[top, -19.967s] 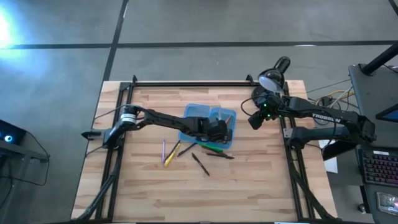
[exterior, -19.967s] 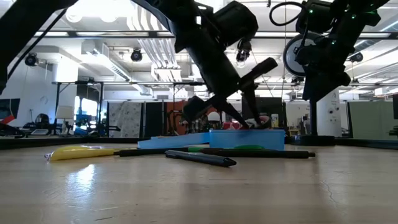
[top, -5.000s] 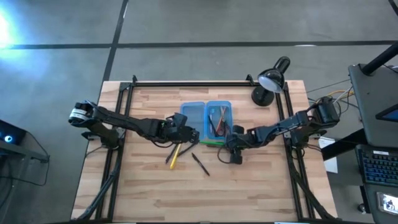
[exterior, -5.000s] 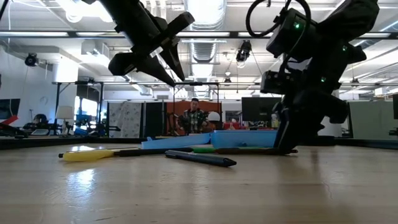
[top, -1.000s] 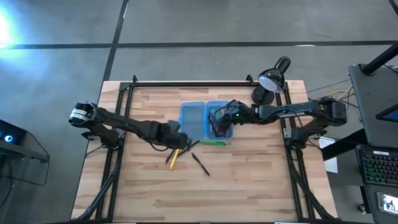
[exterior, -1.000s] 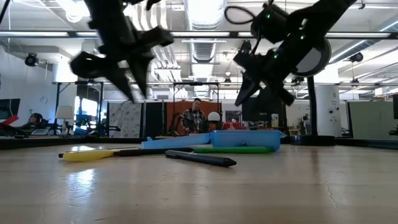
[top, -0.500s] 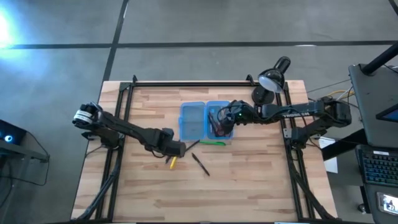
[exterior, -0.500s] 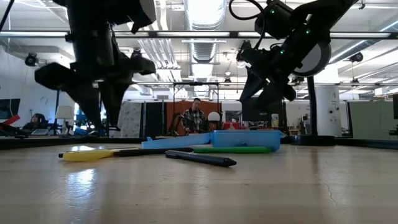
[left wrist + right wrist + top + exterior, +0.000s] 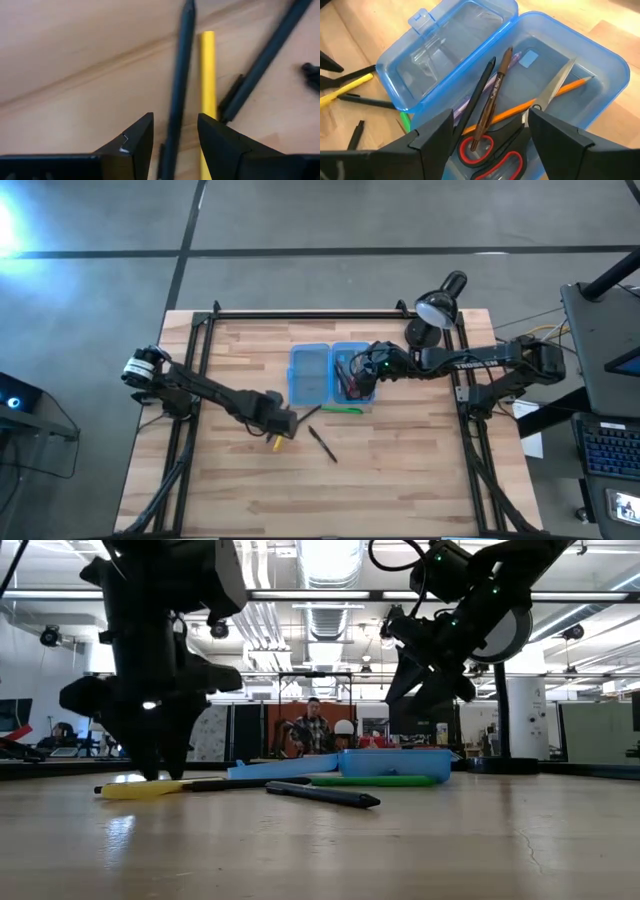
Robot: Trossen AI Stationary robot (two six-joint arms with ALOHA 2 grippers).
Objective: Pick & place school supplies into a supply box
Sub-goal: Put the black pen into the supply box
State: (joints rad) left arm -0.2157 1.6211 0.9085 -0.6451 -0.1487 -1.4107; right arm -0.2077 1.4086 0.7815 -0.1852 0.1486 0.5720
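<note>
Supply box (image 9: 470,65): translucent blue plastic, two shallow round-cornered halves lying open mid-table; right wrist view alone shows red-handled scissors (image 9: 500,145), brown pen (image 9: 492,97), orange pencil (image 9: 560,90) inside
Left gripper (image 9: 175,137): fingers parted, straddling a slim black pencil (image 9: 181,75); yellow pen (image 9: 208,75) just beside
Right gripper (image 9: 487,132): released, above the box
Table (image 9: 400,470): pale wood planks

Left gripper (image 9: 279,423) hides most of the yellow pencil (image 9: 277,443) from above. Right gripper (image 9: 487,131) fingers cover part of the scissors (image 9: 496,156) handles. Black pencil (image 9: 179,82) runs off frame between the left fingers.
</note>
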